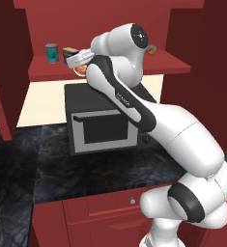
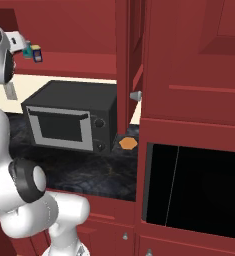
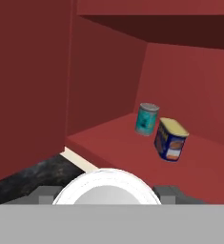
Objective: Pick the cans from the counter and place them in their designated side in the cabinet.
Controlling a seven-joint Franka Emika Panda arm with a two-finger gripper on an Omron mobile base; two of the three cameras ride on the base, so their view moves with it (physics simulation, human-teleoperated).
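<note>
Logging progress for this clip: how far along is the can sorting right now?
Done: the navy-blue can sits on the cabinet shelf beside the teal can. In hand: the gripper holds the red can at the shelf's front edge. Left: setting it down on its side and releasing.

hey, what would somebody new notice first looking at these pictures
Probably the big white arm rising across the black microwave to the dark red cabinet, its gripper holding a red can at the shelf edge. Next, the teal can and navy-blue can side by side on that shelf.
</note>
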